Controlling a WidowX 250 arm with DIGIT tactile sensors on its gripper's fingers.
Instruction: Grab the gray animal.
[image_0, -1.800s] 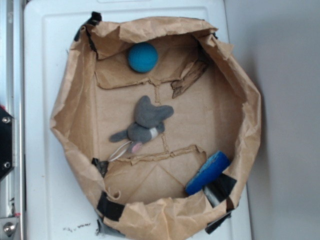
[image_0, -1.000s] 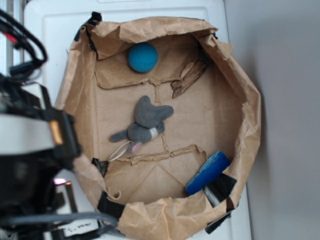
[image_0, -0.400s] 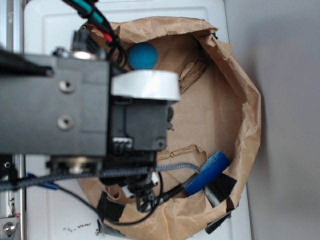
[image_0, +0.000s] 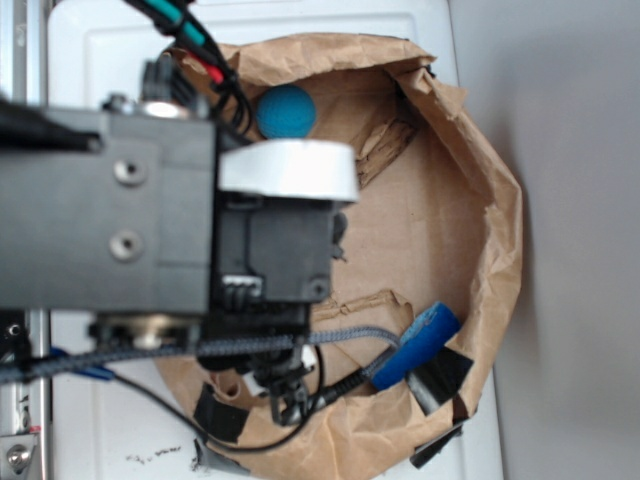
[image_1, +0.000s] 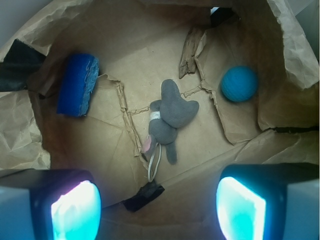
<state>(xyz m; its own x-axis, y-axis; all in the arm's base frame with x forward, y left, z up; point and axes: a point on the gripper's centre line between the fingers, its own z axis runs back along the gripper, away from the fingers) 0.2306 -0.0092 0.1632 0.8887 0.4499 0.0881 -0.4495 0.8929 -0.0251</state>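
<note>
A white moulded surface (image_0: 90, 60) is seen along the left and top edges of the exterior frame, with a grey area to its right. On it a shallow nest of crumpled brown paper (image_0: 480, 200) is set, its rim patched with black tape. On the paper floor (image_1: 130, 65) in the wrist view, the gray animal (image_1: 170, 117) is found at centre, a teal ball (image_1: 240, 83) at right, and a blue sponge (image_1: 77, 85) at upper left, all well apart.
</note>
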